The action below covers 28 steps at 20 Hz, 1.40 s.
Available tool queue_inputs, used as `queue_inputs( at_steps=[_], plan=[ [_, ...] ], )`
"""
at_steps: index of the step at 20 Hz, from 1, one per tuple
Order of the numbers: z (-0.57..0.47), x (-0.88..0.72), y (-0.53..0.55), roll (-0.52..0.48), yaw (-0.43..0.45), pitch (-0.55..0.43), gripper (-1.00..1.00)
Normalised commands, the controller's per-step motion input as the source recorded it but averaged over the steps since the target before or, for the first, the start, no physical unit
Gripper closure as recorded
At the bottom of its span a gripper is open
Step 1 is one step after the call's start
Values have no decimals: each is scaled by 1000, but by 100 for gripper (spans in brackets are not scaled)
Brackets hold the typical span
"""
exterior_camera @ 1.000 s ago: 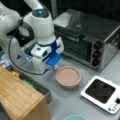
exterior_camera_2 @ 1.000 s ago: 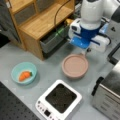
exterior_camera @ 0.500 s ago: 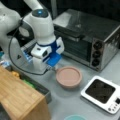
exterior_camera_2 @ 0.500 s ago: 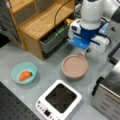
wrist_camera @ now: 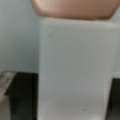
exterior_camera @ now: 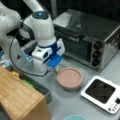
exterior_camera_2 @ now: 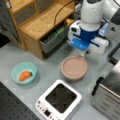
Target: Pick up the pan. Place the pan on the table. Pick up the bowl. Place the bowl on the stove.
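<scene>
So my gripper (exterior_camera_2: 84, 53) sits at the pan (exterior_camera_2: 74, 67) handle, grip state unclear; pan's on the counter (exterior_camera_2: 47, 75); stove (exterior_camera_2: 59, 100) bare.

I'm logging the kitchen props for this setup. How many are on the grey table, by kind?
Pan: 1
Bowl: 1
Stove: 1
Toaster oven: 1
Wooden shelf unit: 1
Total: 5
The gripper is at the pan's handle.
</scene>
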Motion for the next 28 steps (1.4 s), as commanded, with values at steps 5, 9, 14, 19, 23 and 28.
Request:
queue_inputs(
  at_steps=[5,9,14,19,23,28],
  plan=[
    [-234,-2,-7,43,-45,-167,100],
    [-64,-36,-15,37,-26,-131,100],
    [9,-68,-39,25,-8,-91,-100],
    [-25,-64,-30,26,-10,-73,-100],
    [-35,-51,-40,30,-5,-73,-100],
    [-25,-48,-58,29,-3,-70,-100]
  ],
)
